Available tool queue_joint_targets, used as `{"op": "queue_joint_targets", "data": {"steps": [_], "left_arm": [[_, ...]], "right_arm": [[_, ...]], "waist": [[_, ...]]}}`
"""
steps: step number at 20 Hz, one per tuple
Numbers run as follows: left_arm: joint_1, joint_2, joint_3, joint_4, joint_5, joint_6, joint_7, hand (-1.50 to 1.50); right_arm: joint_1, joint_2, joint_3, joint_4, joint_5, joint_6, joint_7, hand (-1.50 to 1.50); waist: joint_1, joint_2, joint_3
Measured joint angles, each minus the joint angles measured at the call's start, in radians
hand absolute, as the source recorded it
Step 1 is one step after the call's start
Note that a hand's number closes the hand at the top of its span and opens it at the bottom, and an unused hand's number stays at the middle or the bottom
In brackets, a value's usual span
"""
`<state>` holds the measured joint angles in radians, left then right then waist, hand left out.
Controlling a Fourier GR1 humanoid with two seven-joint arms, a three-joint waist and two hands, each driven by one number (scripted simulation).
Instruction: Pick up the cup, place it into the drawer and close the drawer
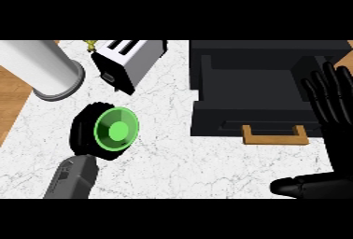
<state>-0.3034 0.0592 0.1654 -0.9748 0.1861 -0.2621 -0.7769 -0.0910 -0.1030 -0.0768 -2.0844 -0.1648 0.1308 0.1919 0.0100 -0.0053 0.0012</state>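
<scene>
Head view — left hand curled round the green cup, right hand spread open, no readable writing.

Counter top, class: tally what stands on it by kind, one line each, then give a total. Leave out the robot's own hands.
Cups: 1, the green cup, held in the left hand
Drawer units: 1, the black drawer with a wooden handle
Toasters: 1, the toaster
Cylinders: 1, the grey-white cylinder
Small yellow objects: 1, by the toaster
Total: 5
</scene>
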Motion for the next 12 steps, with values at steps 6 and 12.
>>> {"op": "queue_joint_targets", "data": {"steps": [6, 12], "left_arm": [[-0.015, -0.043, -0.076, -0.281, 0.06, 0.075, 0.243, 1.5], [-0.119, -0.052, -0.132, -0.412, 0.082, 0.205, 0.419, 1.5]], "right_arm": [[-0.009, -0.001, -0.01, 0.006, -0.011, -0.001, 0.005, -1.5], [0.003, 0.001, -0.009, 0.001, -0.003, 0.003, -0.011, -1.5]], "waist": [[-0.003, 0.0, 0.0], [-0.01, 0.003, -0.001]]}}
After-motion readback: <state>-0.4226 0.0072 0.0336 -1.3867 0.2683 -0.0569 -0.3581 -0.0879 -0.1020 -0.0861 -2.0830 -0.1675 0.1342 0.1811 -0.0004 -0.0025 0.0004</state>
